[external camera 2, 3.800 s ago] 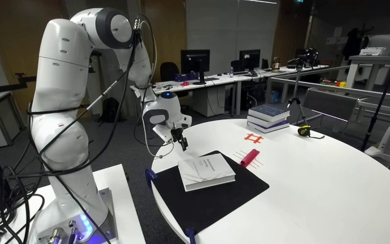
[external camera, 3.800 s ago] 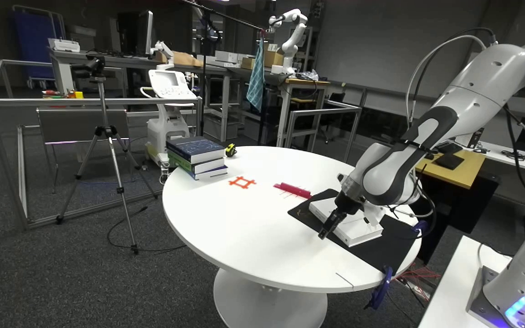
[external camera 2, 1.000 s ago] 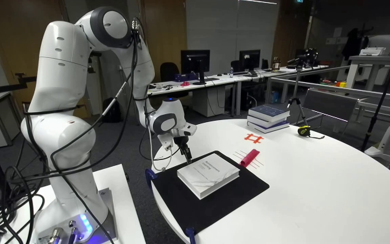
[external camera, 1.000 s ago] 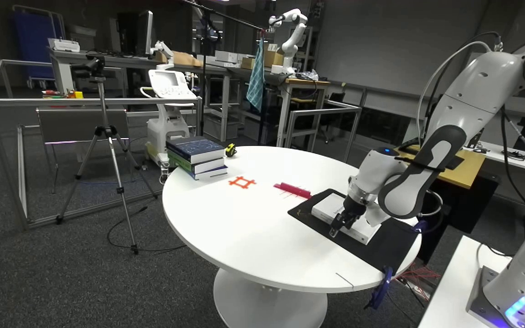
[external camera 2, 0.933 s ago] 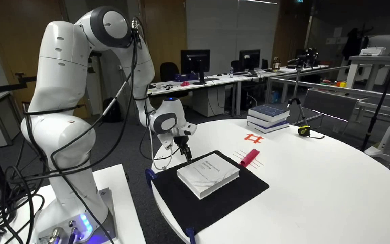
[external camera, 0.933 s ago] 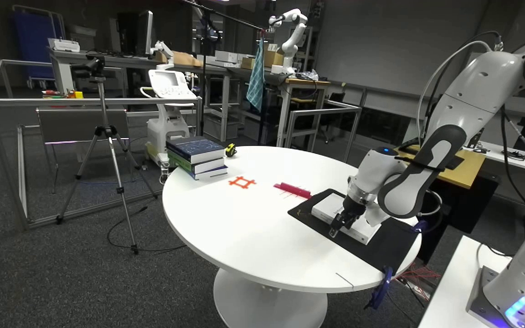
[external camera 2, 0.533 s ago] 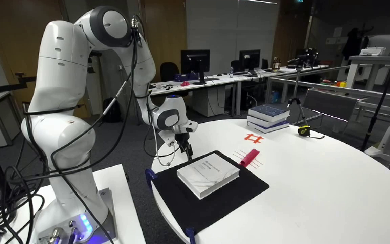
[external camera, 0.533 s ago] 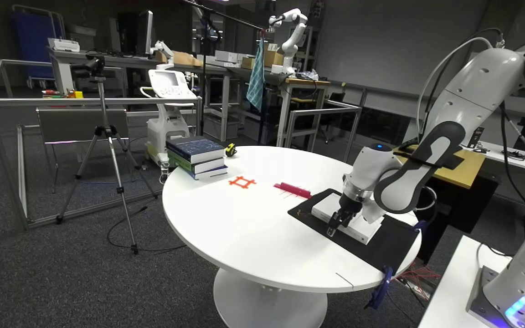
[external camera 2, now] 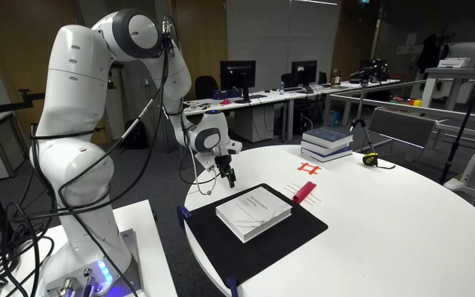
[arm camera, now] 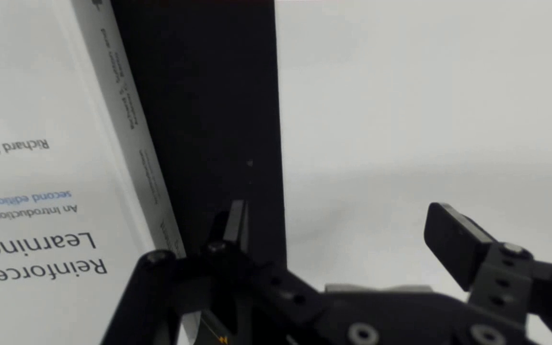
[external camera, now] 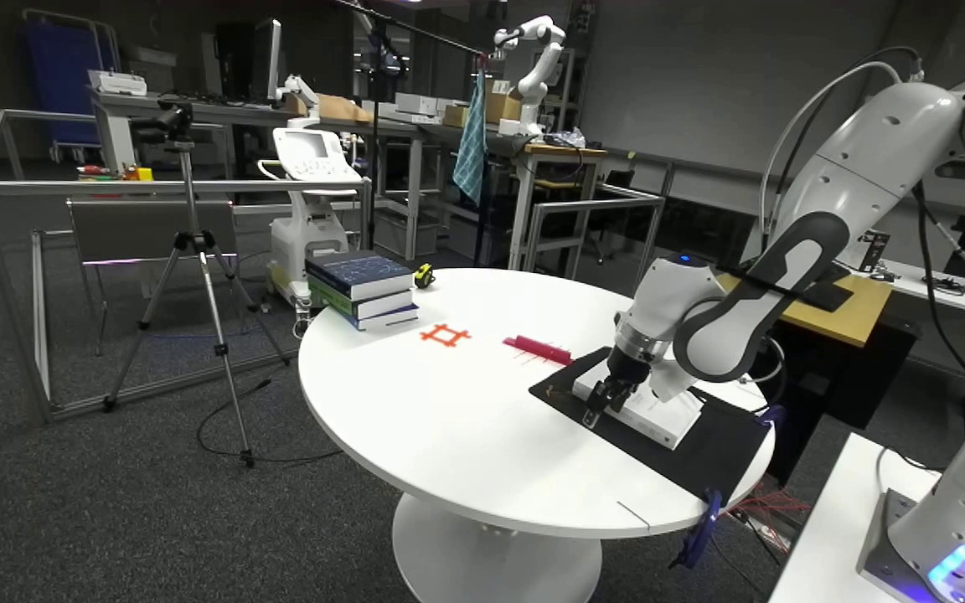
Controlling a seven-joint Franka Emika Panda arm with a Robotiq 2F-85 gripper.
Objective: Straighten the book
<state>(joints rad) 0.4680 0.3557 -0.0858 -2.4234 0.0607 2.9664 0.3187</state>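
Note:
The book is white with grey print and lies flat on the black mat. It shows in both exterior views, partly behind the gripper in an exterior view. In the wrist view the book fills the left side. Its spine stands at a slant to the mat's straight edge, and the strip of mat between them narrows toward the bottom. My gripper is open and empty, above the mat edge beside the spine. It is apart from the book and above the table in both exterior views.
Blue clamps hold the mat at the table's edge. A pink-red roll lies just off the mat. An orange frame mark, a stack of books and a yellow tape measure are farther along the table.
Since 3.8 s ago the book has turned on the mat, closer to the mat's lines. Over the last second the gripper has risen and moved away from its spine side; the book has stayed still.

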